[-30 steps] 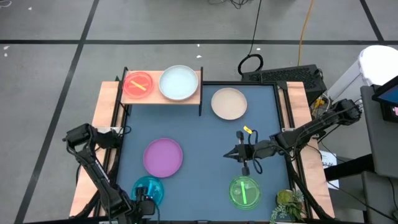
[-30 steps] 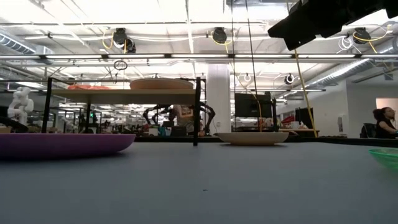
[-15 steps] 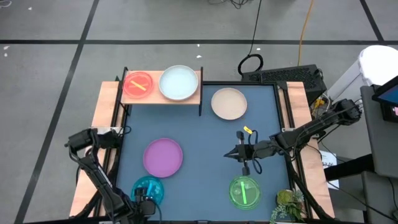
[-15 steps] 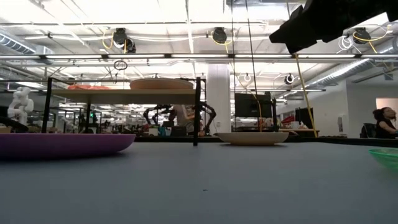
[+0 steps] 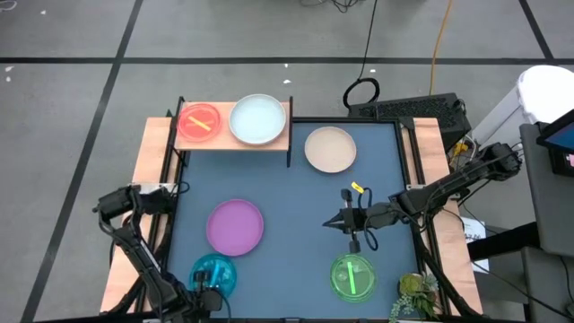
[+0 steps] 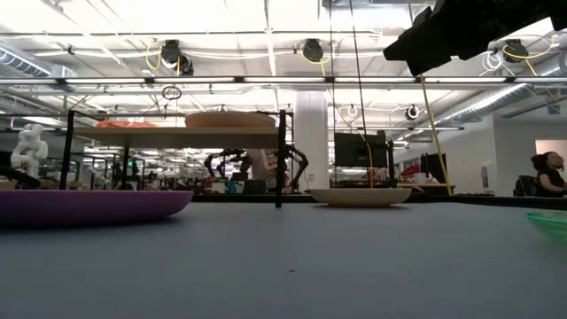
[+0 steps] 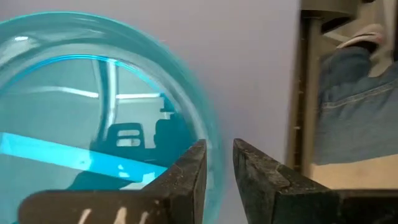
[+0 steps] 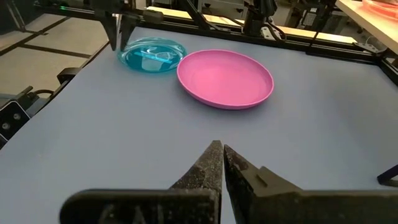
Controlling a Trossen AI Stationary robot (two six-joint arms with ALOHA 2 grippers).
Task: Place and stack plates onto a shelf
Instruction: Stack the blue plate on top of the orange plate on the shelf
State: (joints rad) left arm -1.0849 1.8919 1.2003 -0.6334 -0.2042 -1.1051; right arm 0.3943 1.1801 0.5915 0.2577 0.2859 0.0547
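Now note: left gripper (image 7: 217,163) fingers, wide a second ago, are still closing on rim of cyan translucent plate (image 5: 213,273) at table's near left corner. You have no grasp yet; pinch next, probably. Plate lies flat, open side up, round, no long axis. Right gripper (image 5: 328,222) hovers mid-table, fingers closed, empty. Shelf (image 5: 235,144) holds two plates.

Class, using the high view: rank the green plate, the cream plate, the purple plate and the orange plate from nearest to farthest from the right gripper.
From the right gripper, mid-table on the right:
1. Green plate, at the near edge.
2. Cream plate, by the shelf; only slightly farther.
3. Purple plate, left of centre.
4. Orange plate, on the shelf's left end.
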